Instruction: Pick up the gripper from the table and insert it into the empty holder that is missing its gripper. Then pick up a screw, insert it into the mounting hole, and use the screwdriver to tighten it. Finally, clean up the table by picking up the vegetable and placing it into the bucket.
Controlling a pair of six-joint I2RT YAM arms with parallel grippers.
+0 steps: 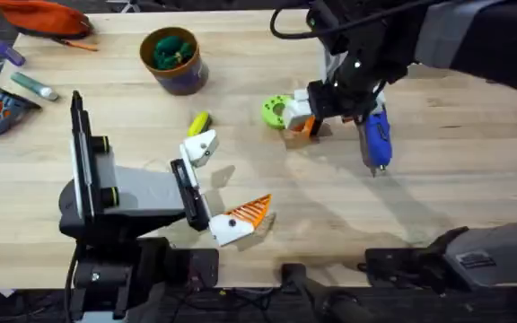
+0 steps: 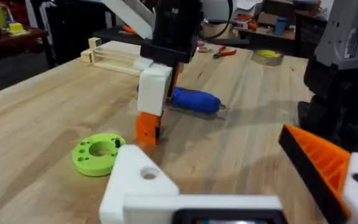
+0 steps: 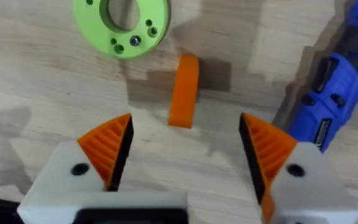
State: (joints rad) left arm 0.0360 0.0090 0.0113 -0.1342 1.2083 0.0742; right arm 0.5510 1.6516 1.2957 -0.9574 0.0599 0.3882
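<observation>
The gripper (image 3: 184, 90), a small orange piece, lies on the wood beside the green ring dish (image 3: 122, 22). My right gripper (image 3: 185, 146) hovers just above it, open, one orange finger on each side. From overhead, the right gripper (image 1: 305, 117) hangs between the dish (image 1: 275, 110) and the blue screwdriver (image 1: 377, 139). My left gripper (image 1: 227, 179) is open near the table's front; its far finger is the empty holder (image 1: 202, 146), bare white (image 2: 140, 180), and its near finger carries an orange pad (image 2: 322, 163). The yellow vegetable (image 1: 199, 121) lies close to the holder. The bucket (image 1: 185, 79) stands at the back.
A green leafy toy (image 1: 170, 49) sits in the bucket. The dish holds a small screw (image 3: 134, 41). The screwdriver (image 3: 334, 81) lies right beside my right fingers. An orange pouch (image 1: 43, 16) and hand tools (image 1: 7, 94) crowd the far left corner.
</observation>
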